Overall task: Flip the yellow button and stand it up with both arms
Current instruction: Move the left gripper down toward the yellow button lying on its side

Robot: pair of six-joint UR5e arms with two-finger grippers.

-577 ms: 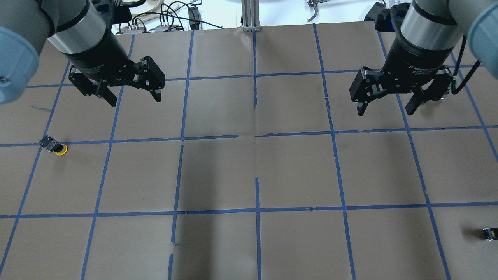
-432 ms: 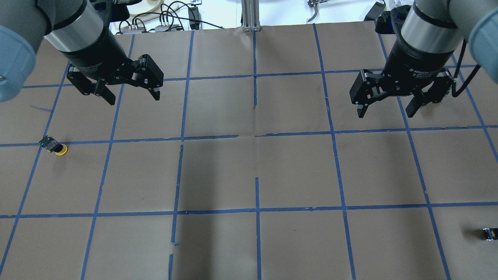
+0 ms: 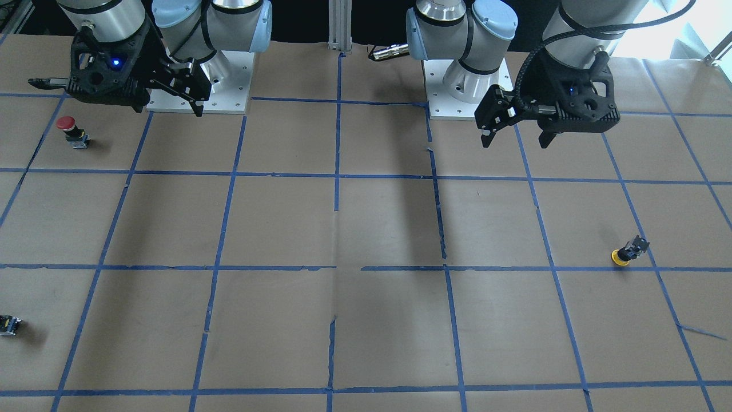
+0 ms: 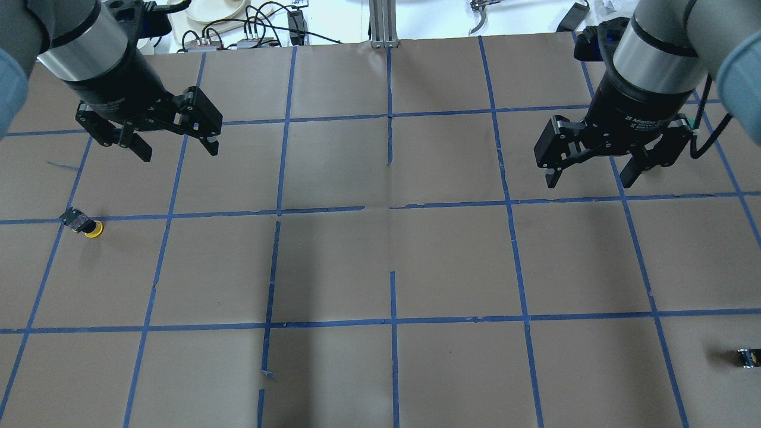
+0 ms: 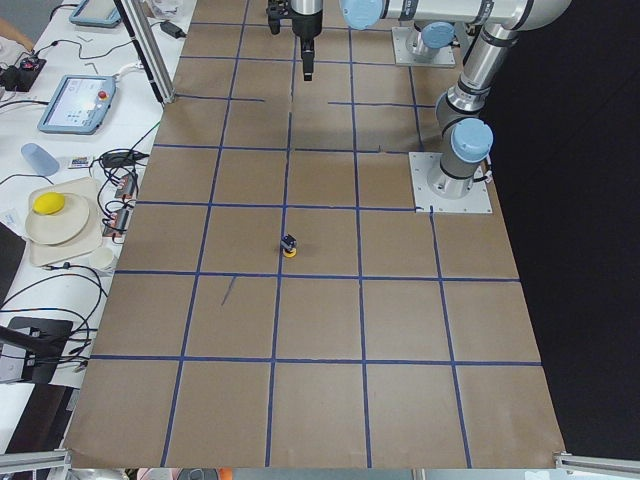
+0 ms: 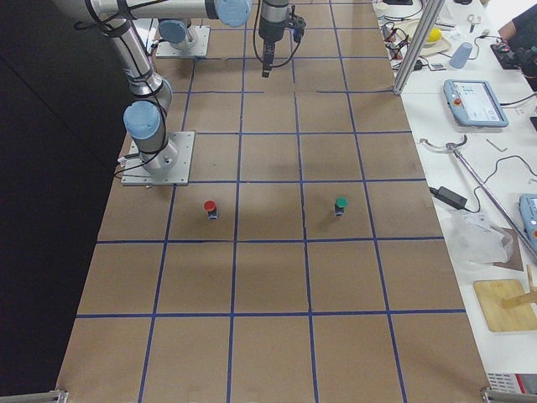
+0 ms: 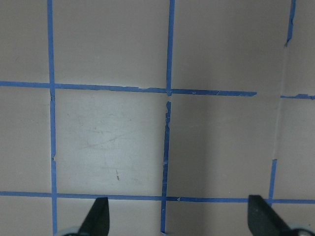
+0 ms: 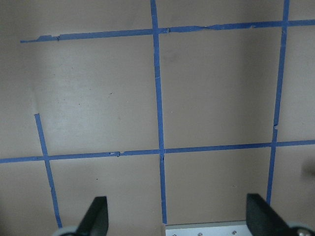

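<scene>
The yellow button (image 4: pixel 84 224) rested on the desk (image 4: pixel 452 261) with its cap down and its black-and-grey body uppermost and leaning, just beside a line of blue tape. The left end effector (image 4: pixel 178 152) hung in the air clear of the button, offset from it toward the middle of the desk. Its two fingers were spread wide with nothing between them. The left wrist view showed only bare desk and tape under it, with no button. The right end effector (image 4: pixel 590 178) hovered well apart from the button, across most of the desk's width, its fingers likewise spread and empty. A red-capped switch (image 3: pixel 71 129) and a green-capped switch stood far from the button, on the right arm's side.
</scene>
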